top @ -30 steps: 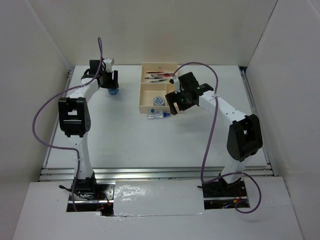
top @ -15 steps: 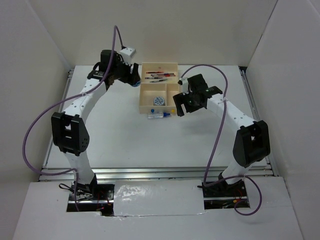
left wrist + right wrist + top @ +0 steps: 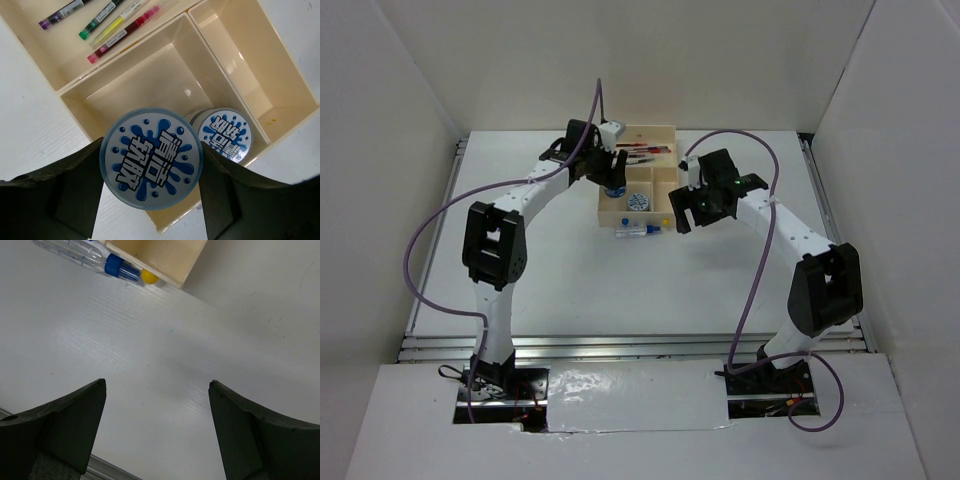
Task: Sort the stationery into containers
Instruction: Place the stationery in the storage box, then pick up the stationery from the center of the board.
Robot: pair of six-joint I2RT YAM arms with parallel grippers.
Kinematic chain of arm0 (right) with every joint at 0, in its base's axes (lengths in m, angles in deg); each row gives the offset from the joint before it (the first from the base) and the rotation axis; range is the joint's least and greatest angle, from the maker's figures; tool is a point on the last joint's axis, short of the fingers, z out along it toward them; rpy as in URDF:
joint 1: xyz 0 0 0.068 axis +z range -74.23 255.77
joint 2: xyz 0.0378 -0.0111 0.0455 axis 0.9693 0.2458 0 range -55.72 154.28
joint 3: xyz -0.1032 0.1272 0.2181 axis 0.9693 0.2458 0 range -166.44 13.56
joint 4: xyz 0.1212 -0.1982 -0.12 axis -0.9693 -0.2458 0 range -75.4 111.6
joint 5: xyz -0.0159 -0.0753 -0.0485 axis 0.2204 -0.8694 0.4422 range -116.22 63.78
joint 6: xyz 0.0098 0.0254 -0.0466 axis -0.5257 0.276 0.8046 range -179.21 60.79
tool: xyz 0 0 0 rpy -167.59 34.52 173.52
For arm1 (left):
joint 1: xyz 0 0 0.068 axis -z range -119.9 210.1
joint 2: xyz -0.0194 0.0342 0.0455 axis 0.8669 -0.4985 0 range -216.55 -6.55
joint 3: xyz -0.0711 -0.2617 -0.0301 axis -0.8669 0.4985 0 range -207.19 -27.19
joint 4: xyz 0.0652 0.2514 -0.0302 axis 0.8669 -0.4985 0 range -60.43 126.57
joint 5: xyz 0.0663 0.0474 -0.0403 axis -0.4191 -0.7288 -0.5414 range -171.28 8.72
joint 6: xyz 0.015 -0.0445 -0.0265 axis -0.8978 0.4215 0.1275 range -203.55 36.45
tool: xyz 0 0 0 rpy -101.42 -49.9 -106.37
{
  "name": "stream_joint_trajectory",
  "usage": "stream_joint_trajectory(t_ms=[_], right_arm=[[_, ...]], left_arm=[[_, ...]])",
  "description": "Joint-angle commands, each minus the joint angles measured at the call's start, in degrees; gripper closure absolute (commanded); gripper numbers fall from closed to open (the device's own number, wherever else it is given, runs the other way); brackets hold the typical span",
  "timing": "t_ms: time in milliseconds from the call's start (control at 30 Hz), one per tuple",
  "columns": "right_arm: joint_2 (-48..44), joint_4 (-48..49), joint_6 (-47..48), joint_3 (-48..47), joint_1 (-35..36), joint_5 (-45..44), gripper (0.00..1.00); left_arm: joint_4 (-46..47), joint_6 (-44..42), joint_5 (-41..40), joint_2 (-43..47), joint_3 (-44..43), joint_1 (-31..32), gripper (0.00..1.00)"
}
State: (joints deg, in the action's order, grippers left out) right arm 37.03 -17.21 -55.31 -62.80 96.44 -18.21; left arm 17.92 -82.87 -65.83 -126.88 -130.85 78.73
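- what's the left gripper [image 3: 151, 172] got?
- a blue-and-white cylinder [image 3: 151, 156], pinched by its sides between both fingers [image 3: 75, 190], printed face turned up at the wrist camera. the jaws stand only as wide as the cylinder itself.
- and under it?
- one of the smaller compartments of the cream tray [image 3: 125, 56]. can't tell how high above the floor of it the thing hangs. the second cylinder [image 3: 225, 134] lies in that same compartment, just off the gripper's right finger, partly tucked behind the held one.
- the pens?
- the pens [image 3: 107, 22] lie side by side in the long section, out past the fingertips, beyond the dividing wall.
- right gripper?
- the right gripper [image 3: 157, 405] is spread wide, nothing between its fingers, only bare table [image 3: 150, 340] below. ahead of its tips a clear bottle [image 3: 90, 256] with a blue cap lies on the table along the tray's outer wall, and a small yellow piece [image 3: 148, 276] sits touching the cap end, by the tray's corner.
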Motion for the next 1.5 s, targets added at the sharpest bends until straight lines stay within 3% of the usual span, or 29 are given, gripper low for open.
stream_joint_trajectory(t_ms=[0, 233, 400, 500, 567, 600, 700, 900, 1000, 1200, 1467], right_arm=[[-1.6, -0.1, -0.4, -0.5, -0.4, 0.7, 0.11], [-1.9, -0.3, -0.1, -0.4, -0.5, 1.2, 0.11], [-2.4, -1.2, 2.3, 0.0, -0.2, 4.1, 0.14], [-3.2, -0.6, 3.7, 0.7, 0.6, 4.6, 0.17], [-3.4, -0.7, 5.1, 0.9, 1.1, 4.9, 0.18], [-3.4, -0.9, 5.7, 0.9, 1.7, 5.3, 0.19], [-3.4, -1.4, 7.8, 0.6, 3.5, 6.2, 0.23], [0.6, -3.6, 13.6, -4.9, 9.3, 6.6, 0.35], [4.5, -5.3, 16.5, -9.3, 12.2, 6.6, 0.40], [12.5, -5.3, 19.7, -16.1, 16.3, 4.8, 0.43], [19.7, -0.8, 21.8, -18.2, 19.6, -1.7, 0.42]], left_arm=[[4.4, 0.9, -0.9, -0.5, -4.2, 0.8, 0.81], [5.6, 0.0, -3.6, -3.8, -5.5, 1.5, 0.73], [5.4, 0.0, -5.6, -6.2, -7.6, 1.5, 0.58], [5.7, -0.1, -6.6, -6.7, -8.1, 1.6, 0.44], [6.0, 0.0, -7.0, -6.4, -8.5, 1.5, 0.27], [5.7, 0.0, -7.0, -6.2, -8.8, 1.5, 0.11], [4.2, 0.0, -7.0, -5.8, -11.1, 1.5, 0.03], [2.2, 2.0, -4.1, 1.1, -11.2, 0.0, 0.01], [0.6, 4.6, -0.2, 7.8, -7.1, -1.4, 0.01], [3.4, 7.3, 4.7, 20.6, 8.4, -6.1, 0.01], [4.6, 10.7, 10.6, 27.3, 15.1, -11.7, 0.01]])
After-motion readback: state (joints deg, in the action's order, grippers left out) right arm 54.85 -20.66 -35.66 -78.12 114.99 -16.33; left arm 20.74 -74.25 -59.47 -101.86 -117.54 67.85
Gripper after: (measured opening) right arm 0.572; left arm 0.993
